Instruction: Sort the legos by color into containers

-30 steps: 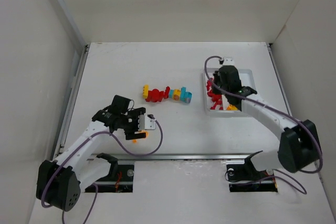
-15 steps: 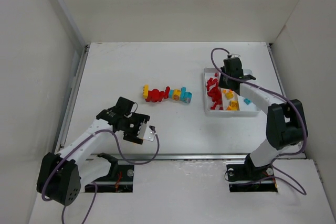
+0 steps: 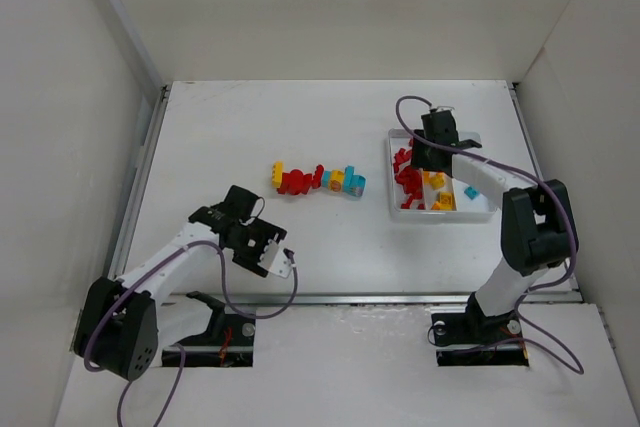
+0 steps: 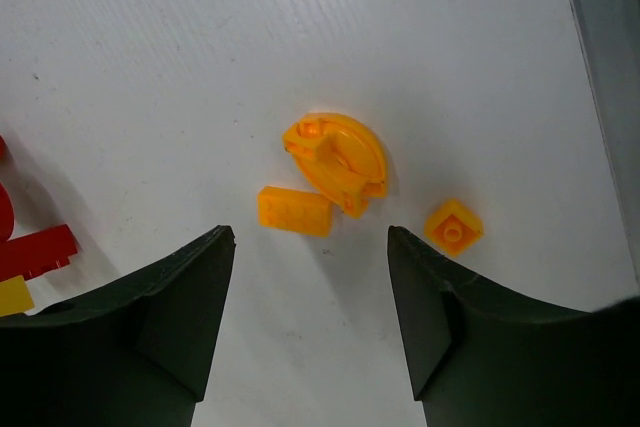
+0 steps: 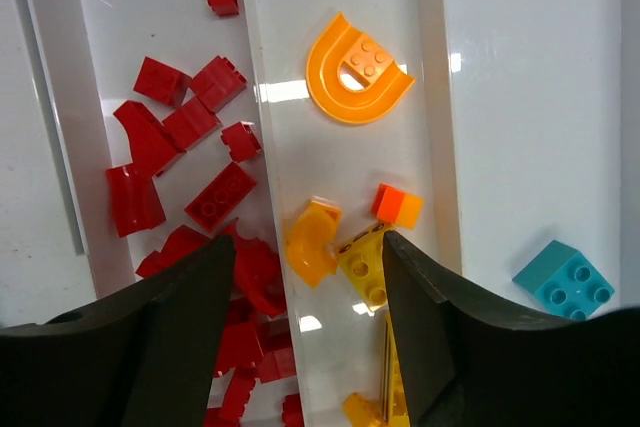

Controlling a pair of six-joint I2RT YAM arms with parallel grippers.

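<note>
The step in hand read as a pick by the left arm, with the right arm waiting over the containers. The left claw [image 4: 310,247] hung spread wide and empty above the surface [image 4: 150,67]. Just past its tips, toward twelve o'clock, lay an orange curved piece [image 4: 335,152]. An orange small brick [image 4: 294,211] sat just beside it at its seven o'clock, and a single-stud piece [image 4: 453,226] lay apart at its four o'clock.

The right claw [image 5: 308,247] was likewise spread and held nothing, poised over the white tray [image 5: 430,47]. There, red pieces [image 5: 220,195] lay in the left compartment, orange ones [image 5: 355,72] in the middle, and one cyan brick [image 5: 563,277] in the right.

Seen from overhead, a mixed row of legos [image 3: 318,180] lay unsorted at nine o'clock from the tray.

The next move probably called for the left claw to descend around one orange piece only. The jaws would need to straddle the small brick without catching the curved piece beside it.
</note>
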